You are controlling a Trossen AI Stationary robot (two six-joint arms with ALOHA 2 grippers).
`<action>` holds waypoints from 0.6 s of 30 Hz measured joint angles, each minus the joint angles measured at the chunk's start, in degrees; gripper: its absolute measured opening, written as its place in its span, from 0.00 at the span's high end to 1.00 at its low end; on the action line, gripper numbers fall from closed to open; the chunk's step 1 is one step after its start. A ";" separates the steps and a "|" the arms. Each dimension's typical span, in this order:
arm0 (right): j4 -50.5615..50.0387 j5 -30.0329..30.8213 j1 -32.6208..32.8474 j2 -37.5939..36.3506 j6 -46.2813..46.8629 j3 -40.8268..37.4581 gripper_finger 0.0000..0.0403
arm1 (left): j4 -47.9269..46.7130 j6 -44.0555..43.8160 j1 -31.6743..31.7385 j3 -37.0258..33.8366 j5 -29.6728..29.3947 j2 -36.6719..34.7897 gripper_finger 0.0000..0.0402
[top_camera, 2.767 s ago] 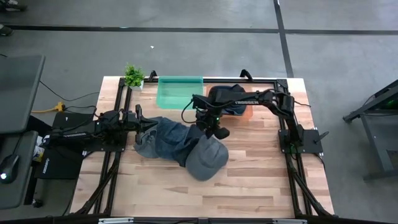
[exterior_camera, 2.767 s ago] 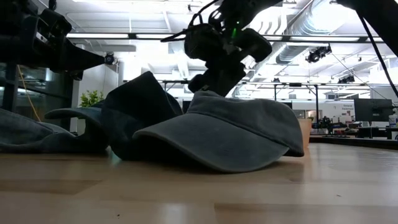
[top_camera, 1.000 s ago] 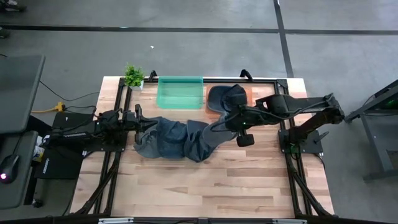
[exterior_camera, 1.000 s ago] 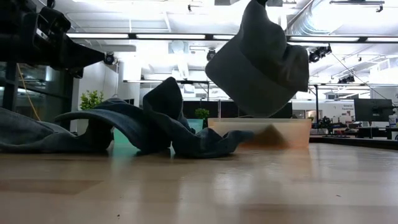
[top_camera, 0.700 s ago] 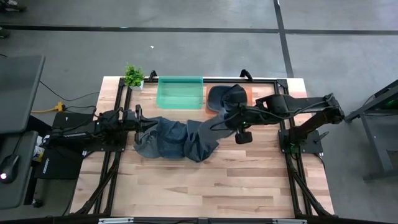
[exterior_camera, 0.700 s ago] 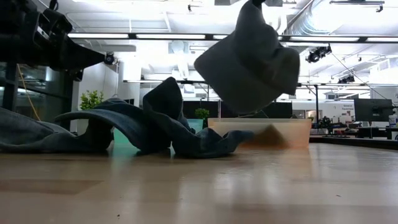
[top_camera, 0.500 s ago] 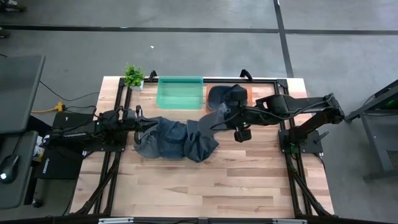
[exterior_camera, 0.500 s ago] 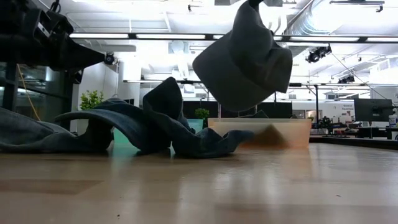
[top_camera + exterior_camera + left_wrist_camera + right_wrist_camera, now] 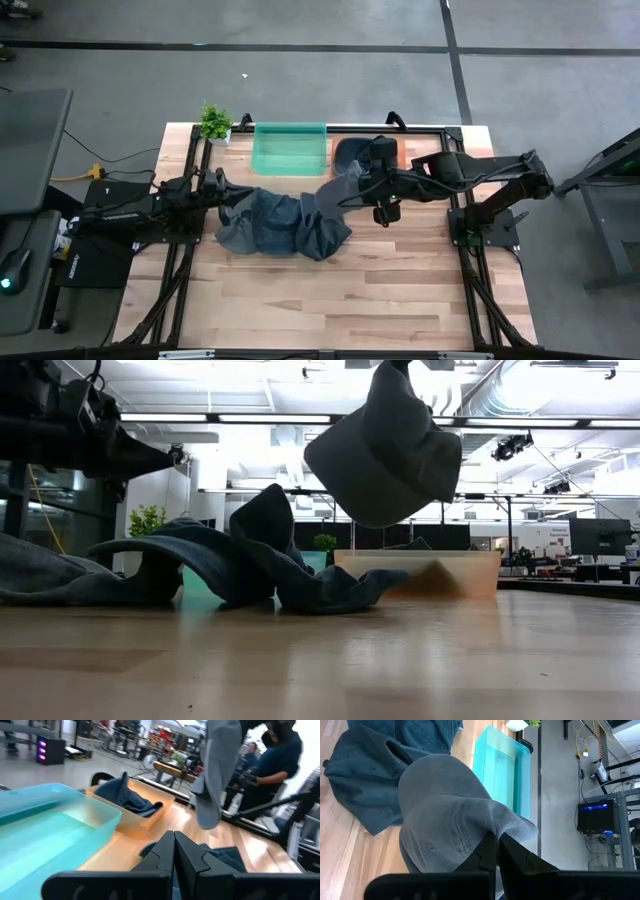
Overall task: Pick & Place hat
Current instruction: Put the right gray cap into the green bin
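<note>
The grey hat (image 9: 385, 450) hangs in the air from my right gripper (image 9: 496, 842), which is shut on it. In the high view the hat (image 9: 341, 192) sits between the denim pile (image 9: 280, 225) and the orange bin (image 9: 395, 153). That bin holds a dark blue hat (image 9: 125, 795). My left gripper (image 9: 174, 845) is shut and hovers over the left end of the denim (image 9: 60, 575), touching nothing. My right gripper pinches a bunched fold of the hat's crown (image 9: 485, 822) between its two fingers. The arm reaches in from the table's right side. The hat is lifted clear of the table and hangs below the fingers, its rounded part (image 9: 370, 500) lowest.
A teal bin (image 9: 290, 148) stands at the far edge beside the orange bin, and a small potted plant (image 9: 215, 122) is in the far left corner. The near half of the wooden table (image 9: 330, 300) is bare. A person (image 9: 280, 755) stands beyond the table.
My right gripper has carried the hanging hat a little toward the table's left and far edge, closer to the orange bin, and slightly higher. The hat has swung and turned a bit as it hangs. The denim pile has stayed where it was.
</note>
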 joint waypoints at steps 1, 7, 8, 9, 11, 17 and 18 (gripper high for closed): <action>-0.01 0.01 0.00 0.00 0.02 0.00 1.00 | -0.07 0.00 0.00 0.00 0.71 0.00 1.00; 0.30 0.03 0.00 -0.02 0.04 0.00 1.00 | -0.09 0.00 -0.01 0.00 0.35 0.04 1.00; 0.61 0.03 0.00 -0.01 0.02 0.00 1.00 | -0.14 0.00 0.00 0.00 0.34 0.05 1.00; 0.84 0.03 0.00 -0.02 -0.01 0.00 1.00 | -0.33 0.00 -0.02 0.00 0.34 0.07 1.00; 0.87 0.01 0.00 -0.02 -0.21 0.00 1.00 | -0.68 -0.07 -0.02 0.02 0.35 0.07 1.00; 2.38 0.02 -0.51 -0.02 -1.91 0.00 1.00 | -0.09 -0.62 -0.02 0.01 0.62 0.07 0.95; 2.98 0.02 -0.63 -0.02 -2.46 0.00 1.00 | 0.23 -0.88 0.00 -0.01 0.94 0.07 0.91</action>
